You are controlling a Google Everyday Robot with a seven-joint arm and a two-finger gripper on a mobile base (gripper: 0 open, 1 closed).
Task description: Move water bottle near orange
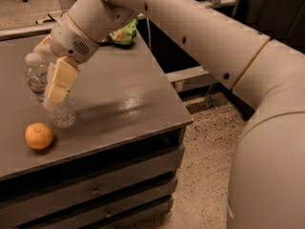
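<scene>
The water bottle (61,112) is a small clear ribbed bottle with a white cap. It stands tilted on the grey table (124,99), cap leaning to the upper left. My gripper (53,82) is open around its middle, and one cream finger (60,79) crosses in front of it. The orange (39,135) lies on the table just left of and in front of the bottle's base, a short gap away.
A green snack bag (123,32) lies at the table's far edge behind my arm. The table has drawers below, and its right edge drops to a speckled floor (209,175). My large white arm (228,46) spans the right side.
</scene>
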